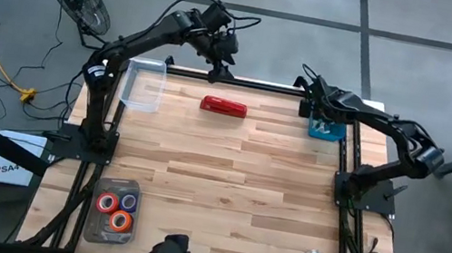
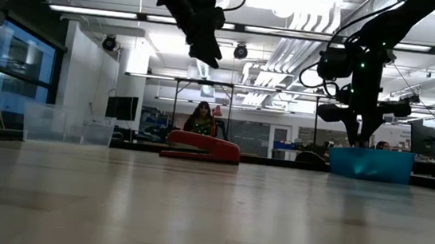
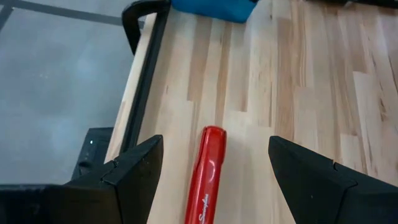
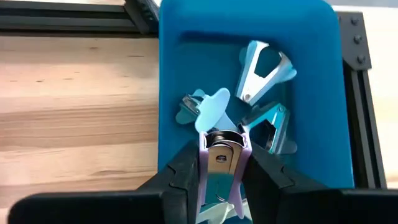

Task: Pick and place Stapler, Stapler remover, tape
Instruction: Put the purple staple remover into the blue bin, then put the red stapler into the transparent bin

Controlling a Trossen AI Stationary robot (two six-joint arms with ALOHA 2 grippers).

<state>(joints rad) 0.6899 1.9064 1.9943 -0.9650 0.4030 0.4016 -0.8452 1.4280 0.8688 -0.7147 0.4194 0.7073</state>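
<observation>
Left tool (image 3: pixel 211 171) spread wide, hangs above stapler (image 1: pixel 223 106) lying on table (image 1: pixel 224 191), lined up w/ it to grab. Right tool (image 4: pixel 222 163) clenched on staple remover (image 4: pixel 219 158) over blue bin (image 4: pixel 323 93).

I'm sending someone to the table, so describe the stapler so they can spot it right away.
Look at the wooden table, along its far edge between the clear plastic bin and the blue tray. The stapler lies flat there, under the open left gripper. It is the only long, narrow, bright red thing; the tape rolls are small rings.
</observation>
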